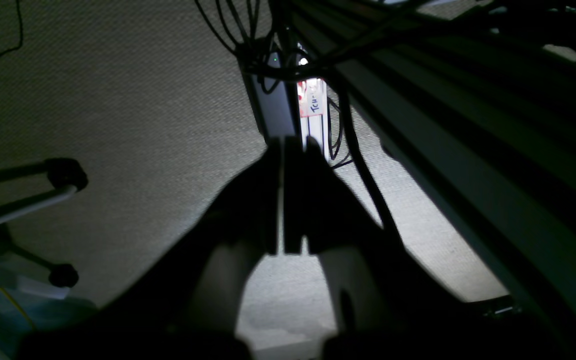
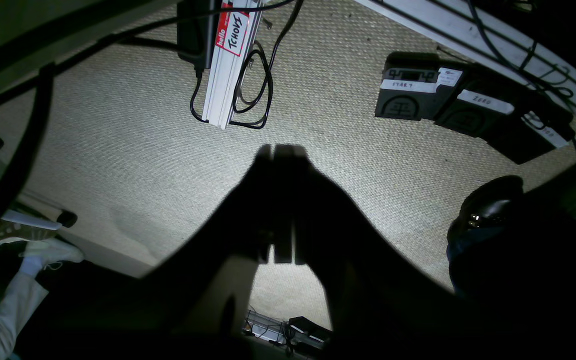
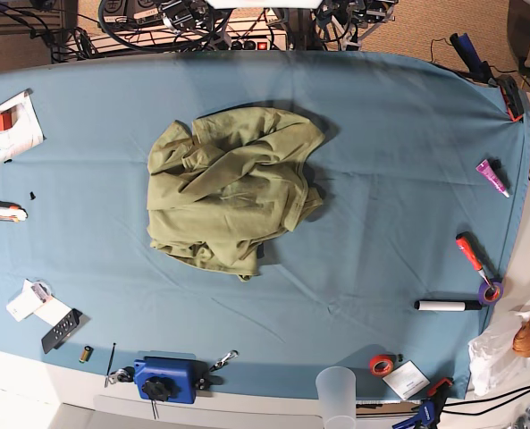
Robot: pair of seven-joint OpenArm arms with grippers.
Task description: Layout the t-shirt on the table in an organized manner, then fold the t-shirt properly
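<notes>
Looking down from the base view, we saw the t-shirt [image 3: 231, 188] lying crumpled near the middle of the table [image 3: 399, 179], with both arms in sight only at the top edge. The wrist views showed our left gripper [image 1: 293, 145] and right gripper [image 2: 283, 150], both pressed closed, empty, over carpet [image 2: 133, 165].

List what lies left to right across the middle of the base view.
White packet with a red patch → crumpled t-shirt on the table → pink tube. Both arms show at the top edge of this view.
</notes>
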